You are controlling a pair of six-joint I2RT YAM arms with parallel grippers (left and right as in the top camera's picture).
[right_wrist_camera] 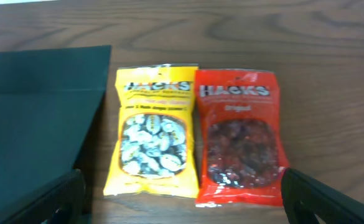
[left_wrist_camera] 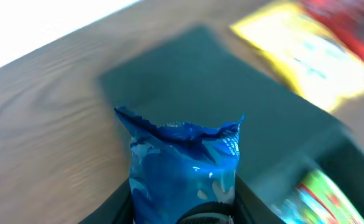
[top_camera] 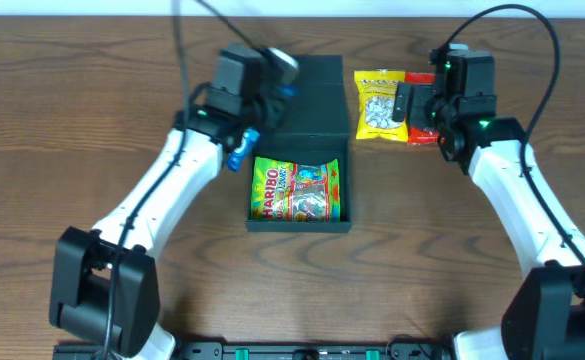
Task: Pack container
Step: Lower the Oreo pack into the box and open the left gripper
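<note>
Left pincer (left_wrist_camera: 185, 210) clamped on blue foil packet (left_wrist_camera: 185, 162) over dark teal square container (top_camera: 317, 115), likely bound inside | right pincer (right_wrist_camera: 185, 205) apart above yellow bag (right_wrist_camera: 154, 137) and red bag (right_wrist_camera: 241, 143), poised to pick

Wooden table (top_camera: 72, 120), yellow Hacks packet (right_wrist_camera: 154, 140) beside red Hacks packet (right_wrist_camera: 241, 143), edges touching.

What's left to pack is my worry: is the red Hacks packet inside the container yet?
No, the red Hacks packet lies on the table beside the yellow packet, outside the container.
</note>
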